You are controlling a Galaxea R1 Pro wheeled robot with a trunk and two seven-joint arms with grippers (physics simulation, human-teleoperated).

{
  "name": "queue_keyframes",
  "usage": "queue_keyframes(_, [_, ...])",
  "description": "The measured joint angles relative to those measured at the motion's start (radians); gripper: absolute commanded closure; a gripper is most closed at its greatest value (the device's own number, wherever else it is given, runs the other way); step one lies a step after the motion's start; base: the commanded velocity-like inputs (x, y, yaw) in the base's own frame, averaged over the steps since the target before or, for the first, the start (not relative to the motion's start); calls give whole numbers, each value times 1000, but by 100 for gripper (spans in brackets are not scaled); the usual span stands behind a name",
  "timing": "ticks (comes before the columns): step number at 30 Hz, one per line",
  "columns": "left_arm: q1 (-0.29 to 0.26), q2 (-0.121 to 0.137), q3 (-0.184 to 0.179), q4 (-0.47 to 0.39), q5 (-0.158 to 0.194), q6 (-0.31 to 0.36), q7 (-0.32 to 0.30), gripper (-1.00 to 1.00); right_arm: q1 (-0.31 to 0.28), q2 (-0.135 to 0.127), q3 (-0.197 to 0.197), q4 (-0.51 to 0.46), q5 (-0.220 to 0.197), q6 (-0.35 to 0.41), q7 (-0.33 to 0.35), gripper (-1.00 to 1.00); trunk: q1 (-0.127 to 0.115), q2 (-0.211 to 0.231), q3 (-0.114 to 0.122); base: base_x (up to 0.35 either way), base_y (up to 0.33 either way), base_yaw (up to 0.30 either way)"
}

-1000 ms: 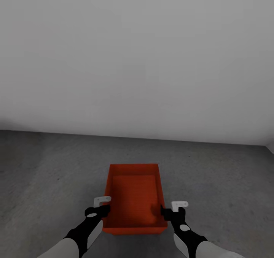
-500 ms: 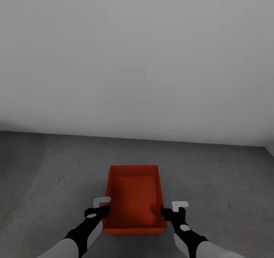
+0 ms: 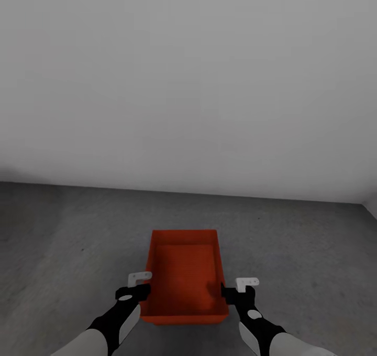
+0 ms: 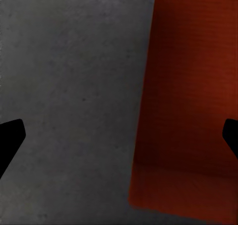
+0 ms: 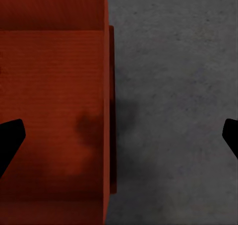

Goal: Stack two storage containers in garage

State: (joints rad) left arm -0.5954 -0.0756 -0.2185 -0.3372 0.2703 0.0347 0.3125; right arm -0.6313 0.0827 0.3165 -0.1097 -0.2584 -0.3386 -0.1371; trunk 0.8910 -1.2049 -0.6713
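On the dark grey concrete floor [image 3: 68, 251] of the garage, one orange-red storage container [image 3: 184, 274] sits at about 6 o'clock in the head view, long axis running toward 12 o'clock, open top up, nothing inside. Floor is rough, matte, mottled with paler patches; it runs back to a plain pale grey wall [image 3: 188, 83] that takes the upper half of the view. The floor-wall seam slopes slightly down toward the right, and a corner shows at far 3 o'clock.

Left hand [image 3: 137, 288] hangs at the container's 9 o'clock wall, near end; right hand [image 3: 236, 290] at its 3 o'clock wall, near end. In the left wrist view the left hand's [image 4: 119, 135] dark fingertips [image 4: 10, 138] stand wide apart, spread open, one over bare floor [image 4: 64, 96], the other over the container [image 4: 193, 96] bottom, the side wall between them and untouched. The right wrist view shows the same: right hand [image 5: 119, 135] spread open, fingertips [image 5: 10, 138] straddling the container [image 5: 49, 86] wall, a soft shadow on the floor [image 5: 173, 86] and the ribbed orange bottom.
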Motion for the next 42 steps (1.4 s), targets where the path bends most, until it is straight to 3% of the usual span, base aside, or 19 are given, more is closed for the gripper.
queue_keyframes(12, [0,0,-1,0,28,0,-1,-100,0,0,0,0,0,0,0,-100,-46,84,38,0,0,0])
queue_keyframes(42, [0,-2,-2,0,32,0,-1,-100,0,0,0,0,12,-6,9,-100,-161,294,132,0,0,0])
